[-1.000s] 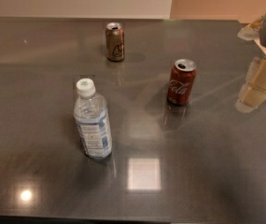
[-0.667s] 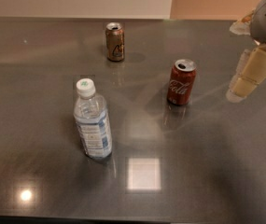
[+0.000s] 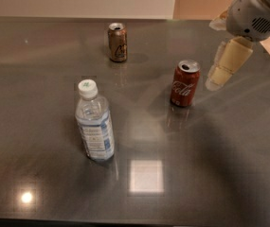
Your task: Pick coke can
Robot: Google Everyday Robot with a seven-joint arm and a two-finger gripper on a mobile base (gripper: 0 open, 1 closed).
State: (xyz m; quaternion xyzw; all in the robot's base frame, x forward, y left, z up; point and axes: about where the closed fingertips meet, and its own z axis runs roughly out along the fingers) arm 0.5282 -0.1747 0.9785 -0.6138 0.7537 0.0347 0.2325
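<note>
The coke can is red with white script and a silver top. It stands upright on the dark table, right of the middle. My gripper hangs in from the upper right corner, just right of the can and a little above its top, not touching it. It is open and empty, with one cream finger pointing down-left toward the can.
A brown-gold can stands upright at the back, left of the coke can. A clear water bottle with a white cap stands at the front left. The table's far edge meets a pale wall.
My gripper has moved left, closer to the coke can. The cans and the bottle have not moved.
</note>
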